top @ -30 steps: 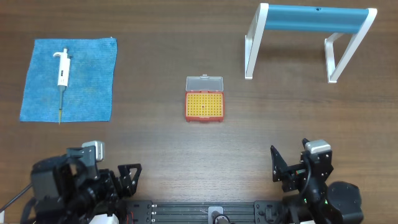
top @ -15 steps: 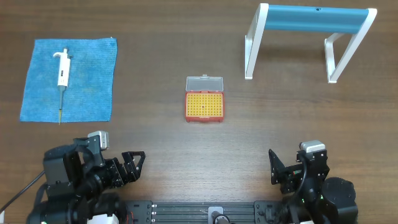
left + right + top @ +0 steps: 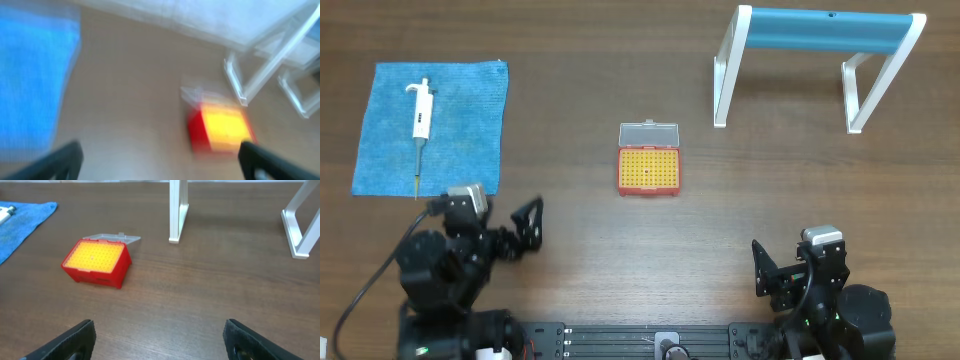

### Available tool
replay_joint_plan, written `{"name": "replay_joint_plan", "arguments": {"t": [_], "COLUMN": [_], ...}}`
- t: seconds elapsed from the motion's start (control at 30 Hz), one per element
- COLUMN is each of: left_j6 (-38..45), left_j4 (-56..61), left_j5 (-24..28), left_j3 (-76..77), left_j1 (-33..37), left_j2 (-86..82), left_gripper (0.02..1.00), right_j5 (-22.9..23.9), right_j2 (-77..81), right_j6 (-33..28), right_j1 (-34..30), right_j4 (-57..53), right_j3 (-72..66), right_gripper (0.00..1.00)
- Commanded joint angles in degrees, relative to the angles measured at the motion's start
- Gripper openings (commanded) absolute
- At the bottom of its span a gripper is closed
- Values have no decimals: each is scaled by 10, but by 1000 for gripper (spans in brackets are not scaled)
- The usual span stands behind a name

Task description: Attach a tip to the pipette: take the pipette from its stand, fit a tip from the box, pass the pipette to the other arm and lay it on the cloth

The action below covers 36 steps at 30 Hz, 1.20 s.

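Brown wood-grain bench, contents listed by place relative to my grippers.

1. Left gripper: jaws are standing wide apart, holding nothing. Over the last second it has been lifting out of its tucked place by the base and swinging forward. It is now hanging just off the near right corner of the cloth.

2. Right gripper: jaws are standing apart, holding nothing. It is resting low by its base, having barely shifted over the last second.

3. Pipette: is lying lengthwise on the cloth, ahead and to the left of my left gripper and well apart from it. A thin tip is showing at its near end.

4. Tip box: is standing open, ahead of both grippers and between them.

5. Stand: is standing far ahead of my right gripper, carrying no pipette.

Assessment: the pipette is already resting on the cloth with a tip on, so I am judging the task finished. I am reading the left arm's swing as repositioning, not a fresh grasp.
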Motion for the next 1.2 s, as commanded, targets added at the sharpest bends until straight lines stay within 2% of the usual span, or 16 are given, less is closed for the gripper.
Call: {"name": "replay_joint_plan", "arguments": {"t": [0.03, 0.1, 0.17, 0.27, 0.33, 0.57, 1.2], "left_j6": [1, 0, 1, 1, 1, 1, 1], "left_j4": [357, 398, 370, 316, 297, 297, 297], "left_j5": [-30, -68, -111, -209, -232, -232, -232], "left_j3": [-219, -256, -262, -262, -262, -262, -262], "left_j1": [-14, -14, -15, -14, -14, -44, -44], "left_j2": [-119, -141, -156, -180, -186, -186, -186], "left_gripper": [996, 996, 996, 996, 996, 996, 996], "right_j5": [3, 3, 3, 3, 3, 3, 3], "right_j2": [1, 1, 1, 1, 1, 1, 1], "right_j6": [8, 8, 8, 8, 8, 8, 8], "right_j1": [-2, -2, -2, -2, -2, -2, -2], "right_j4": [2, 2, 2, 2, 2, 2, 2], "right_j3": [-1, -1, -1, -1, -1, -1, -1], "right_gripper": [827, 827, 827, 827, 827, 829, 827]}}
